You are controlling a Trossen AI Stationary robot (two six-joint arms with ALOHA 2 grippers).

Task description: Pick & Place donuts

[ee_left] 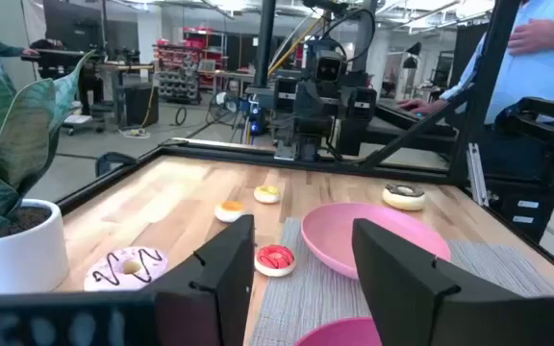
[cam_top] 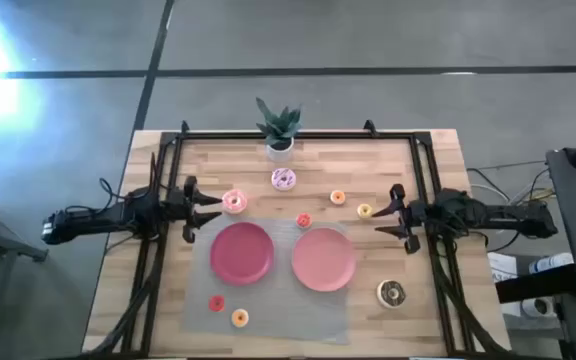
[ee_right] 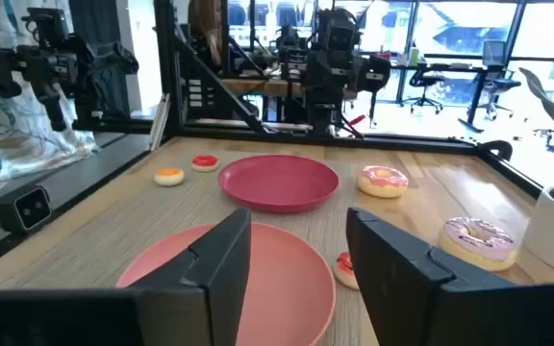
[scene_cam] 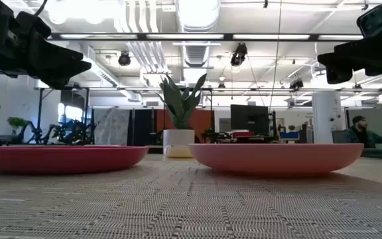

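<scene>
From above I counted eight donuts: pink donut [cam_top: 234, 202], sprinkled pale donut [cam_top: 284, 179] and chocolate donut [cam_top: 392, 293], plus five small ones, including a red one [cam_top: 303, 220] between two plates, red plate [cam_top: 241, 252] and pink plate [cam_top: 324, 259], mid-table. Left gripper [cam_top: 202, 209] and right gripper [cam_top: 384, 218] hovered at the table's side edges, jaws parted, empty. The low view hid all donuts but one behind the plates.

The left gripper [cam_top: 211, 209] sits at the middle left of the high view, fingers apart, holding nothing. The right gripper [cam_top: 381, 218] sits at the middle right, also open and empty, pointing inward.
</scene>
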